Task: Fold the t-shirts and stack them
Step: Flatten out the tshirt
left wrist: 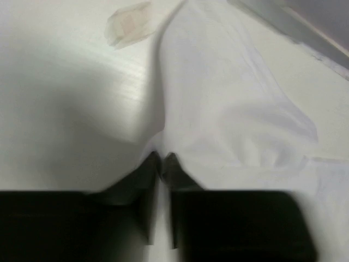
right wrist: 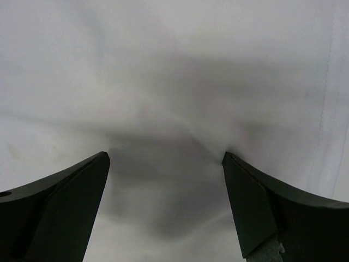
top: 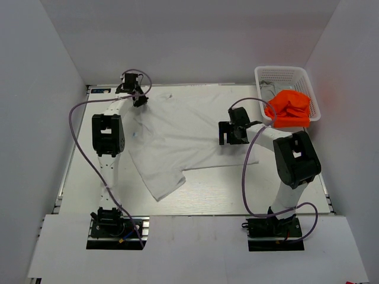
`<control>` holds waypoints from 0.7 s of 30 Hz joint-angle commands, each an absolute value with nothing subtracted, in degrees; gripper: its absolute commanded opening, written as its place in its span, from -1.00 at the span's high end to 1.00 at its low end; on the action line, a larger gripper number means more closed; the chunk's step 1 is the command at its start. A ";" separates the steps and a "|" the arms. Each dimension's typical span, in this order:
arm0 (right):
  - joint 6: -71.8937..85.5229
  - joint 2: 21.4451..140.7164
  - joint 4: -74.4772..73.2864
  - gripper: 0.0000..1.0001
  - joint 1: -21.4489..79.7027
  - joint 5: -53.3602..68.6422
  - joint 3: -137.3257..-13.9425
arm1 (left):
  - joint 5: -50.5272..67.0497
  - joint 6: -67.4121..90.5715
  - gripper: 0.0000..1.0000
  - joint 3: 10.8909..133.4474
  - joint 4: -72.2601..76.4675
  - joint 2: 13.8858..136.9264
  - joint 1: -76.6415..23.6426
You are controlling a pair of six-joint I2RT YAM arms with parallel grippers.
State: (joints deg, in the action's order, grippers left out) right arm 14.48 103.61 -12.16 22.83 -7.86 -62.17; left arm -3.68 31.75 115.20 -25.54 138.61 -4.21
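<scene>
A white t-shirt point(top: 177, 142) lies spread and rumpled across the table. My left gripper point(top: 140, 100) is at the shirt's far left corner. In the left wrist view its jaws point(left wrist: 162, 158) are shut, pinching a raised fold of the white cloth point(left wrist: 218, 109). My right gripper point(top: 228, 137) stands over the shirt's right part. In the right wrist view it is open point(right wrist: 166, 158), both fingertips point(right wrist: 101, 164) resting on the white cloth point(right wrist: 174, 82), which dips between them. An orange t-shirt point(top: 288, 109) is bunched in the basket. A bit of grey cloth point(top: 266, 90) shows behind it.
The white lattice basket point(top: 284, 74) stands at the table's far right corner. A scrap of clear tape point(left wrist: 128, 24) lies on the bare table left of the shirt's edge. White walls enclose the table on three sides. Purple cables loop from both arms.
</scene>
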 commanded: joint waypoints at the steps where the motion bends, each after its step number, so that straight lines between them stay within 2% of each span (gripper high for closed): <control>1: 14.24 105.47 -13.36 -0.81 22.41 -6.77 -63.28 | 3.69 26.90 0.22 128.47 -23.18 140.53 -4.39; 4: 13.71 104.68 -12.40 -0.81 22.50 -6.24 -63.19 | 0.01 26.89 -0.87 126.85 -25.93 137.13 -4.39; 5: 13.71 104.07 -12.48 -0.81 22.67 -6.24 -63.19 | -1.31 26.20 -0.94 124.13 -25.23 134.76 -4.39; 6: 13.80 103.89 -12.31 -0.81 22.76 -6.24 -63.19 | -2.97 26.19 -0.99 118.27 -23.66 129.69 -4.39; 11: 18.18 102.48 -12.56 -0.81 22.41 -8.69 -63.89 | -6.94 26.19 -0.99 102.86 -20.74 118.14 -4.92; 15: 21.78 100.82 -12.13 -0.81 22.06 -9.05 -61.97 | -6.33 27.33 -0.99 98.62 -20.92 116.72 -4.92; 21: 21.98 95.90 -10.02 -0.81 21.27 -6.51 -56.87 | -4.22 28.92 -0.99 101.24 -19.43 122.77 -4.92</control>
State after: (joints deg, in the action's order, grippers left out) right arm 20.69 99.90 -11.60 21.71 -7.62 -58.52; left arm -5.19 28.05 100.12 -20.34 120.90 -4.69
